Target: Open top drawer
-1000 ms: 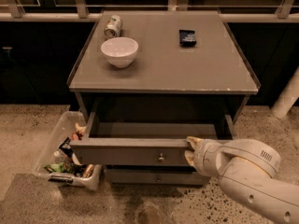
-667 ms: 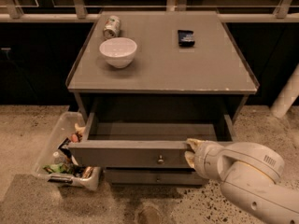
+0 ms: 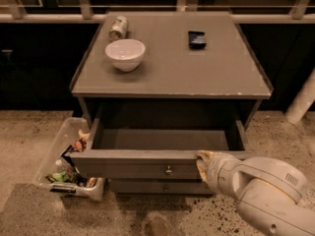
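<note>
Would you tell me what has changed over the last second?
The top drawer slid slightly further out toward the camera, the gripper moving with it at the right of its front edge. The bowl, can, black object and floor bin stayed put.

top drawer (image 3: 128, 168): grey front, matt, smooth, painted look
knob (image 3: 169, 170): metal, small glint
gripper (image 3: 203, 162): at the right end of the drawer front's top edge; dull yellowish covering, material hard to tell
arm (image 3: 261, 186): pale moulded shell, plastic-looking, smooth, soft sheen
cabinet top (image 3: 197, 73): grey, matt, smooth; pale chips along the front edge
bowl (image 3: 125, 54): white, glossy, ceramic-looking
can (image 3: 118, 27): metal, shiny
packet (image 3: 197, 39): dark, slightly glossy wrapper
bin (image 3: 56, 146): clear plastic, smooth
floor (image 3: 29, 132): speckled stone, grainy
</note>
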You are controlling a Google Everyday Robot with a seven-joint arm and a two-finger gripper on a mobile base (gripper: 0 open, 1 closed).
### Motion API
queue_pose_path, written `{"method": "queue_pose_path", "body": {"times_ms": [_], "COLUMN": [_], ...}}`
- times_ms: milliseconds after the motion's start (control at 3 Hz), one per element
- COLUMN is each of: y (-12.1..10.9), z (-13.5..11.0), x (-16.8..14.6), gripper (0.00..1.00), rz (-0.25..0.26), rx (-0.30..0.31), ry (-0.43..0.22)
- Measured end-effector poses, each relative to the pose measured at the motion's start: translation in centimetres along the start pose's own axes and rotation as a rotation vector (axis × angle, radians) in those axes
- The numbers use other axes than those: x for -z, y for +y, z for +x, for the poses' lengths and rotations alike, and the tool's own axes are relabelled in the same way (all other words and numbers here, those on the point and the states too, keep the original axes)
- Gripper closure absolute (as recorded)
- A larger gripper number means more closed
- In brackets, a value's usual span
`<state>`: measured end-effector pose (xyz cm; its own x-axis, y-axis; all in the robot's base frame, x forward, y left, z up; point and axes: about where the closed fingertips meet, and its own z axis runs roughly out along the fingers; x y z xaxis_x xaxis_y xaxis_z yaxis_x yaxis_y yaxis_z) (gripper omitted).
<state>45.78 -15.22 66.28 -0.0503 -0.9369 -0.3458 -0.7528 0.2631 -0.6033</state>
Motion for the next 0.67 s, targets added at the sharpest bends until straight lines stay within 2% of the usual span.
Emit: {"method": "queue_pose_path", "body": {"times_ms": [667], "y": [-0.68], "z": [-0.43], "x": [0.74], "gripper": [1.00], "rz": [0.000], "rx": [0.000], "ry": [0.000]}}
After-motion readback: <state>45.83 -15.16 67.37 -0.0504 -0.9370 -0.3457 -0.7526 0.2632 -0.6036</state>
